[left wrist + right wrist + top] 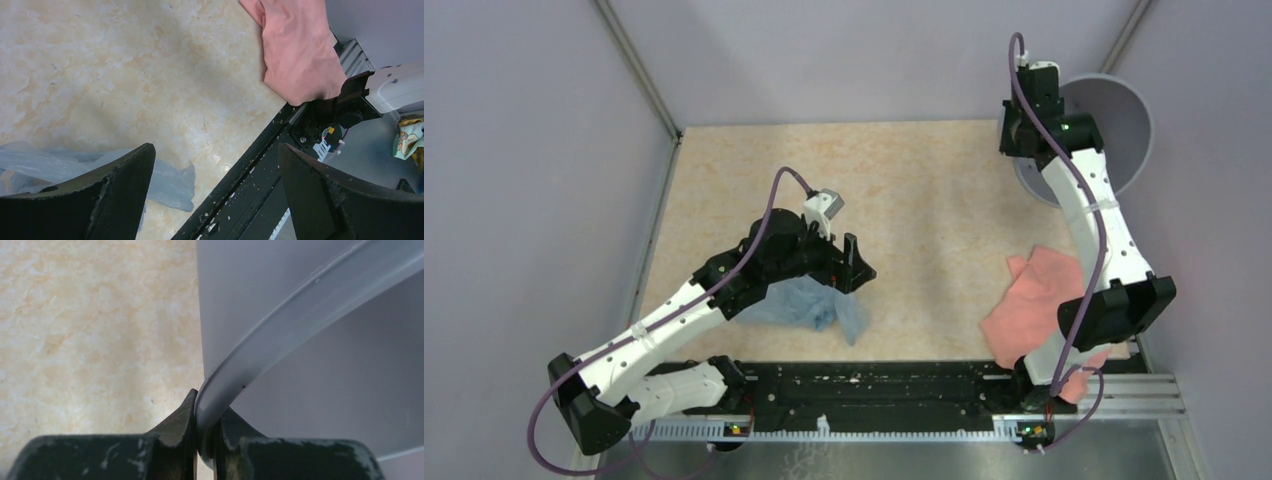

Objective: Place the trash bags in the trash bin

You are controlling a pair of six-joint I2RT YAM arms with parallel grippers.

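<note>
The pale blue trash bag point(809, 303) lies crumpled on the table near the front, under my left arm. My left gripper point(856, 268) is open and empty, hovering just right of the bag; in the left wrist view the bag point(165, 177) shows beside the left finger point(100, 195). The grey trash bin point(1114, 125) is tilted at the back right. My right gripper point(1021, 122) is shut on the bin's rim point(235, 385), one finger point(177, 425) outside the wall and the other inside.
A salmon-pink cloth point(1036, 300) lies at the front right under my right arm, also in the left wrist view point(300, 50). A black rail point(874, 385) runs along the table's near edge. Grey walls enclose the table on three sides.
</note>
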